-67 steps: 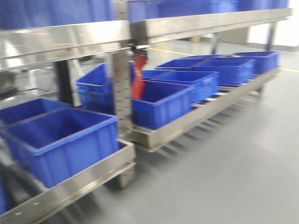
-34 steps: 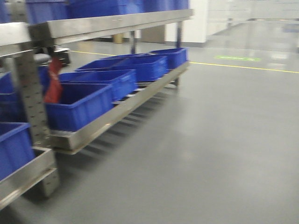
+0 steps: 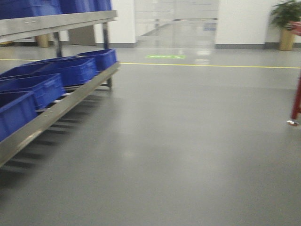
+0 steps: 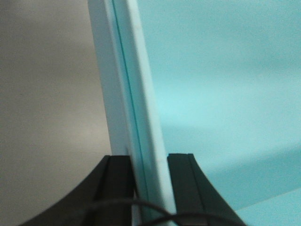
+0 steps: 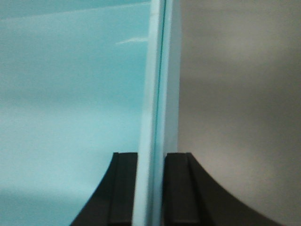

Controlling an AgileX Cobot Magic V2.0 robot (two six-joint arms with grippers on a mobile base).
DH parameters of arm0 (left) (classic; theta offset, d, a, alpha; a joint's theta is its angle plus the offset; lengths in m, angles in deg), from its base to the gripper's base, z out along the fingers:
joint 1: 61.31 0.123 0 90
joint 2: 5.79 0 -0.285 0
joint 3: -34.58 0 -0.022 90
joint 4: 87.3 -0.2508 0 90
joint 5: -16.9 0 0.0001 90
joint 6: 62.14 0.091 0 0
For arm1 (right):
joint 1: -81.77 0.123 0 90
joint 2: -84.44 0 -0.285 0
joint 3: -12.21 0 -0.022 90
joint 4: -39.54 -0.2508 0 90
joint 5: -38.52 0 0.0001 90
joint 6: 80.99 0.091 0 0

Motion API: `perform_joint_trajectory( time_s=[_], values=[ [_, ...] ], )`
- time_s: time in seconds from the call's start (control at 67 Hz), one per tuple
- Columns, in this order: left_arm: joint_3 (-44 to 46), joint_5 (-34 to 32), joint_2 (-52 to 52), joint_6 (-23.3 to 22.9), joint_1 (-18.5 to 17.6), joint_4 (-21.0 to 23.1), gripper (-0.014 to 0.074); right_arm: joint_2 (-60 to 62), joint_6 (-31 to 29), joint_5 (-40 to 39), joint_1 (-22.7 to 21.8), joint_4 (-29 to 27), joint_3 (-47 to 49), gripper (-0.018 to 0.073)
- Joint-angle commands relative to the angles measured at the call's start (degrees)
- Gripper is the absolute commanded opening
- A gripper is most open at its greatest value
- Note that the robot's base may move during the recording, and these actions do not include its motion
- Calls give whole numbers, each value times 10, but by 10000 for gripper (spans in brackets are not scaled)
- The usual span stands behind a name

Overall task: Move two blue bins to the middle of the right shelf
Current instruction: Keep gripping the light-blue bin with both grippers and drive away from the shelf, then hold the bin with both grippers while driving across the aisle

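I see left claw clamped on wall of pale blue bin; right claw clamped likewise on bin wall.

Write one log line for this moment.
left gripper: shut on pale cyan plastic bin rim | right gripper: likewise | front: dark blue plastic bins on steel rack

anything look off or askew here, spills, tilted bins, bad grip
Nothing stands out. The left gripper and right gripper each clamp a pale blue bin rim squarely. The dark blue bins sit in a neat row on the rack, and the floor shows no spill.
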Motion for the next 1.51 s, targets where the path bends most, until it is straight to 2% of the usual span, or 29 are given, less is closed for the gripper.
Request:
perform_joint_trajectory(
  time_s=[0.0,1.492],
  values=[
    [11,-37,13,12,-13,110,-111,11,-7,-73,10,-62,11,-162],
    [11,-37,13,12,-13,110,-111,11,-7,-73,10,-62,11,-162]
  ],
)
